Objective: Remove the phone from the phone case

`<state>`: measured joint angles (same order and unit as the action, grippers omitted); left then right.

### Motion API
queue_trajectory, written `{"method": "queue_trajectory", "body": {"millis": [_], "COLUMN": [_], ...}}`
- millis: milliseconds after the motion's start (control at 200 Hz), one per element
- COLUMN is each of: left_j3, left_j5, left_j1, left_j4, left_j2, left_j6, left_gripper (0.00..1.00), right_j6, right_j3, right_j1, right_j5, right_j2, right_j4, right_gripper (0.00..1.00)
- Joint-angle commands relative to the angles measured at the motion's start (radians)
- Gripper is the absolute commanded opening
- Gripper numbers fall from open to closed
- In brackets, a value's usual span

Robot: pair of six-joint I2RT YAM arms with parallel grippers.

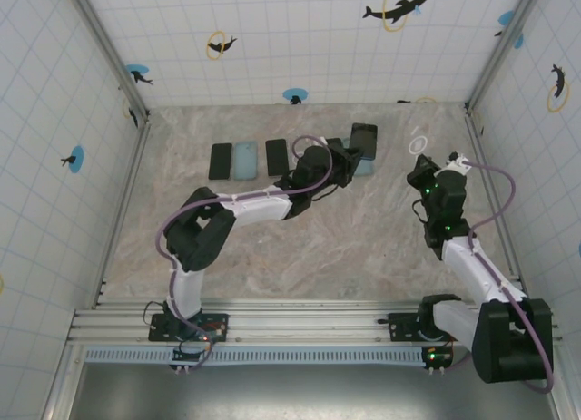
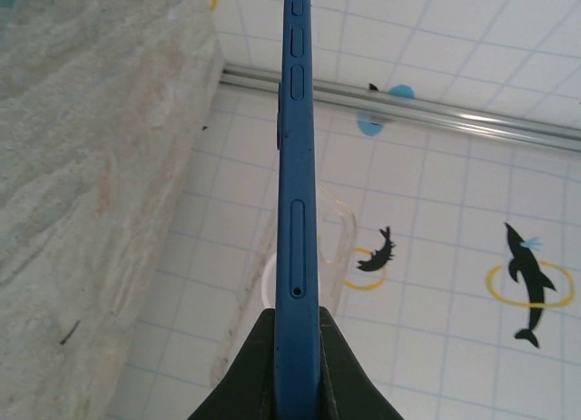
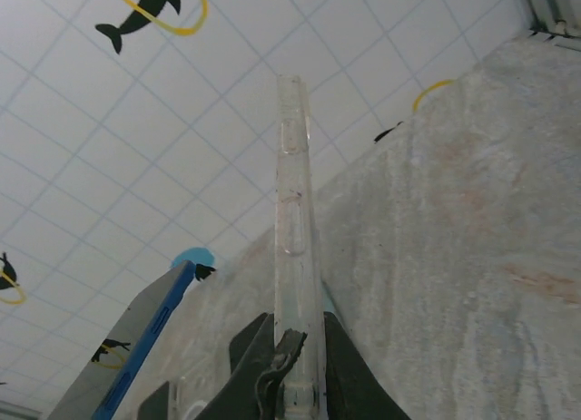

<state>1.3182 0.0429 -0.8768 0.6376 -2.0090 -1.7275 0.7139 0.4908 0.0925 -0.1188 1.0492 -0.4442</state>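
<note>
**Phone and case held apart, one in each set of fingers**

The left fingers (image 2: 247,376) are closed tight on the lower end of the phone (image 2: 298,211). The wrist camera sees the phone edge-on: a slim blue side with its buttons and a tray slot, standing upright between the two black pads and lifted off the desk (image 2: 100,148). From above, the phone (image 1: 364,139) shows as a dark slab at the end of the left arm, near the back of the desk (image 1: 345,248).

The right fingers (image 3: 349,376) are likewise clamped shut, on the clear case (image 3: 296,229). It too is seen edge-on, a thin see-through strip with moulded button bumps, rising straight up from between the pads. In the top view the case (image 1: 418,145) is a faint outline with a ring on it, just past the right arm's tip.

The phone is out of the case, and the two are near each other but not touching. The right wrist camera catches the phone (image 3: 136,343) low to the left of the case, tilted. The left wrist camera shows the case (image 2: 340,243) as a hazy shape behind the phone.

Further left on the desk lie a black phone (image 1: 221,161), a pale blue one (image 1: 244,160) and another black one (image 1: 276,157), flat and side by side.
</note>
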Motion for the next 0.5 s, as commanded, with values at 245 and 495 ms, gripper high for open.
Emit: {"method": "queue_trajectory", "body": {"millis": [245, 495], "left_j3": [0.186, 0.353], "left_j5": [-0.071, -0.114], "left_j1": [-0.031, -0.044], "left_j4": [0.110, 0.065], "left_j2": [-0.204, -0.367], "left_j6": [-0.013, -0.035], "left_gripper": [0.02, 0.03], "right_j6": [-0.074, -0.074], "right_j3": [0.022, 0.015], "right_j1": [-0.130, -0.160], "right_j5": [0.100, 0.126], "right_j2": [-0.029, -0.012], "right_j4": [0.057, 0.051], "right_gripper": [0.07, 0.07]}}
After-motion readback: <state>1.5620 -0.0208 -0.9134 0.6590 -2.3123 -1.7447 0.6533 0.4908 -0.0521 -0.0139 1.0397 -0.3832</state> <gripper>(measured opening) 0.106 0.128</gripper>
